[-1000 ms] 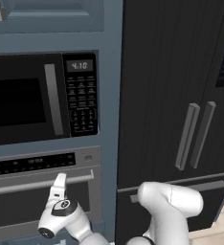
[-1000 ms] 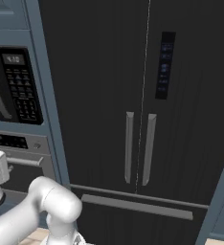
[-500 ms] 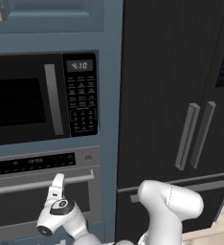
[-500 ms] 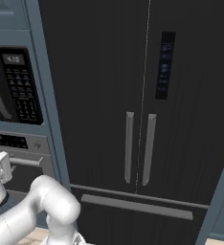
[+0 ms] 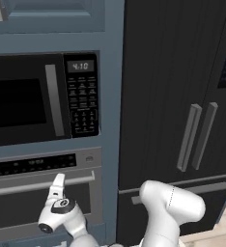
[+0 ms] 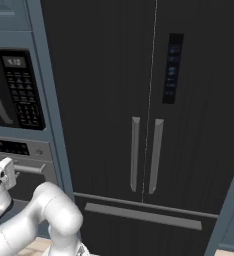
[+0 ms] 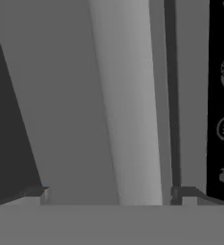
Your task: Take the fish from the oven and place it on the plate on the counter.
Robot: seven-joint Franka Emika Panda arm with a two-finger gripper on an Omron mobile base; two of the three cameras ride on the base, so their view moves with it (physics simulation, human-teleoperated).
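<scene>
Reaching for oven (image 5: 18,212) door, shut; fish presumably inside, unseen. Gripper (image 7: 114,194) at bar handle (image 7: 126,95), jaws wide, straddling it, nothing clamped. Next: close on handle, pull door down. Microwave (image 5: 37,96) above, not target.

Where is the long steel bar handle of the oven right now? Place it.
In the left base view the long steel bar handle runs across the closed stainless-steel oven at lower left, below the black control strip, with the open gripper right at it.
</scene>
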